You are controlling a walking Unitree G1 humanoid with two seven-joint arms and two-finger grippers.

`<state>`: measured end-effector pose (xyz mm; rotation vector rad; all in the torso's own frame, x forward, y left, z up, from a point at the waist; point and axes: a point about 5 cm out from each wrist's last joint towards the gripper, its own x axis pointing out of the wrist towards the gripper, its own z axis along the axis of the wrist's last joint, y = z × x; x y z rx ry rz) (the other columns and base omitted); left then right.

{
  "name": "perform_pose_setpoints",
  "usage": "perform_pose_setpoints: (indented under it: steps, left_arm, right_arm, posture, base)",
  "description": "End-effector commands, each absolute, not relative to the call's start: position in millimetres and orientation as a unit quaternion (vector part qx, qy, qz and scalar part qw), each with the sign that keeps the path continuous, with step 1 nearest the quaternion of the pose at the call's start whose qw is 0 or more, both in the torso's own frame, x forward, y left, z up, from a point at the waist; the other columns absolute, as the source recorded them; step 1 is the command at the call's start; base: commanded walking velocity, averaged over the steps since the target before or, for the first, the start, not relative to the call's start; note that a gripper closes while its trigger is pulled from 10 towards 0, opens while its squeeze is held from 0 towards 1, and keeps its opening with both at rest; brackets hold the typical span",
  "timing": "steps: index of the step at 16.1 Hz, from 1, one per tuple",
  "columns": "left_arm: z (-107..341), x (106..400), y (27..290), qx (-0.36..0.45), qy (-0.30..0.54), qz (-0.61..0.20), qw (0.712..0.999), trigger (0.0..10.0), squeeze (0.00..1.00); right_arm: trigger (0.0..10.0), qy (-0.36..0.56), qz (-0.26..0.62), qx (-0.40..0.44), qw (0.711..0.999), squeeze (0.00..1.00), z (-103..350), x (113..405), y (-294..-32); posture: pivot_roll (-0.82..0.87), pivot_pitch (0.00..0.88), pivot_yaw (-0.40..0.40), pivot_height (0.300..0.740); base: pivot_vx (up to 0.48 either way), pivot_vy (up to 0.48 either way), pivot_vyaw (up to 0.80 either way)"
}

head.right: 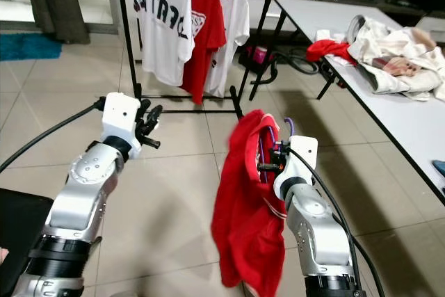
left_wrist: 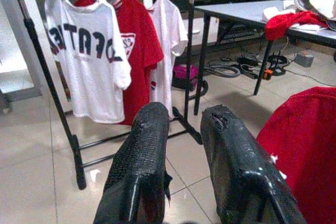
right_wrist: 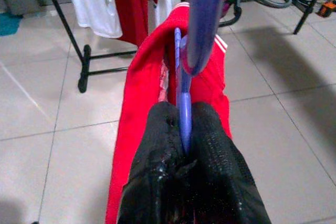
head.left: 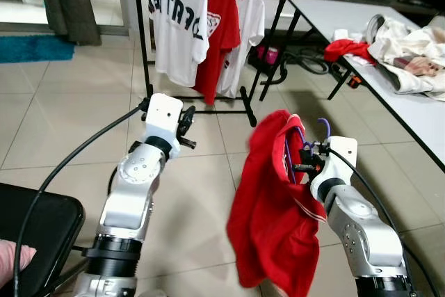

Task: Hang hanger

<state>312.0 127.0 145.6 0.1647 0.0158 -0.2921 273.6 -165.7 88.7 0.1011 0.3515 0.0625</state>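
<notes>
Red T-shirt on purple hanger, carried low above the floor: the main risk, in my judgement. The right gripper has its fingers closed tight on the hanger's thin shank just below the hook, so a swing while walking could twist the hanger in the pads or let the shirt slide off one shoulder; the hem hangs far beneath the gripper and could brush the tiles. Left of it, the left gripper is raised, fingers slightly parted and holding nothing, pointed toward the garment rack ahead. That rack stands well beyond both grippers, already carrying a white lettered T-shirt, a red shirt and a white one on hangers; a crowded rail may leave little room for the hook. Floor: pale glossy tiles. Right of the right gripper, a white table bearing heaped laundry, with cables beneath.
</notes>
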Motion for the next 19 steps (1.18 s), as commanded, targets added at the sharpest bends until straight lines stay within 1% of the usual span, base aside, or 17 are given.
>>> perform_pose_setpoints:
  steps: [1, 2, 3, 4, 5, 7, 9, 10, 11, 14, 15, 16, 19]
  left_arm:
    - [146.5, 309.2, 121.7, 0.08, 0.002, -0.147, 0.986, 10.0, 0.0]
    - [146.1, 306.9, 120.1, 0.076, 0.0, -0.149, 0.986, 10.0, 0.0]
    - [144.8, 305.0, 121.5, 0.072, 0.001, -0.148, 0.986, 10.0, 0.0]
    - [144.2, 304.5, 122.6, 0.07, 0.003, -0.148, 0.986, 10.0, 0.0]
    - [140.7, 302.9, 126.1, 0.069, 0.013, -0.147, 0.987, 10.0, 0.0]
    - [139.8, 301.1, 126.5, 0.075, 0.012, -0.148, 0.986, 10.0, 0.0]
    - [138.6, 299.4, 125.8, 0.083, 0.01, -0.152, 0.985, 10.0, 0.0]
    - [137.1, 296.0, 126.0, 0.094, 0.009, -0.16, 0.983, 10.0, 0.0]
    - [134.7, 293.2, 128.1, 0.096, 0.014, -0.164, 0.982, 10.0, 0.0]
    - [130.3, 291.8, 134.0, 0.093, 0.022, -0.153, 0.984, 10.0, 0.0]
    - [132.3, 292.9, 134.9, 0.079, 0.021, -0.147, 0.986, 10.0, 0.0]
    - [132.6, 294.0, 134.7, 0.072, 0.022, -0.146, 0.986, 10.0, 0.0]
    - [134.6, 295.2, 130.7, 0.077, 0.018, -0.151, 0.985, 10.0, 0.0]
  right_arm:
    - [10.0, 0.143, 0.033, 0.024, 0.989, 0.0, 103.6, 275.9, -170.5]
    - [10.0, 0.14, 0.016, 0.012, 0.99, 0.0, 104.6, 275.8, -172.6]
    - [10.0, 0.145, 0.009, -0.001, 0.989, 0.0, 103.7, 275.9, -173.6]
    - [10.0, 0.146, 0.013, -0.002, 0.989, 0.0, 103.4, 276.0, -173.0]
    - [10.0, 0.141, -0.012, -0.001, 0.99, 0.0, 107.3, 274.5, -174.9]
    - [10.0, 0.132, -0.009, 0.024, 0.991, 0.0, 111.0, 273.9, -175.5]
    - [10.0, 0.117, -0.02, 0.01, 0.993, 0.0, 113.9, 274.1, -177.7]
    - [10.0, 0.102, -0.039, -0.005, 0.994, 0.0, 115.0, 274.6, -179.9]
    - [10.0, 0.093, -0.025, -0.002, 0.995, 0.0, 116.9, 274.5, -176.3]
    - [10.0, 0.108, -0.016, 0.014, 0.994, 0.0, 113.0, 272.4, -171.6]
    - [10.0, 0.113, 0.003, 0.022, 0.993, 0.0, 112.5, 272.3, -166.2]
    - [10.0, 0.111, 0.0, 0.032, 0.993, 0.0, 113.0, 272.7, -164.1]
    - [10.0, 0.097, -0.003, 0.025, 0.995, 0.0, 117.6, 276.1, -165.9]
  posture:
    - [0.04, 0.009, -0.106, 0.74]
    - [0.02, 0.016, -0.091, 0.74]
    - [0.01, 0.015, -0.069, 0.74]
    - [0.0, 0.016, -0.064, 0.74]
    - [-0.01, 0.014, -0.045, 0.74]
    - [-0.02, 0.016, -0.03, 0.74]
    - [-0.01, 0.029, -0.023, 0.74]
    - [-0.01, 0.036, -0.019, 0.74]
    - [-0.01, 0.04, -0.018, 0.74]
    - [-0.02, 0.045, -0.022, 0.74]
    - [-0.02, 0.046, -0.022, 0.74]
    - [-0.03, 0.045, -0.021, 0.74]
    - [-0.02, 0.052, -0.009, 0.74]
  base:
    - [0.296, 0.0, 0.0]
    - [0.296, 0.0, 0.0]
    - [0.292, 0.0, 0.0]
    - [0.292, 0.0, 0.0]
    - [0.281, 0.0, -0.49]
    - [0.287, 0.0, -0.6]
    - [0.287, 0.0, -0.73]
    - [0.289, 0.0, 0.0]
    - [0.292, 0.0, 0.0]
    - [0.298, 0.0, 0.0]
    - [0.304, 0.0, 0.0]
    - [0.304, 0.0, 0.0]
    - [0.303, 0.0, 0.0]
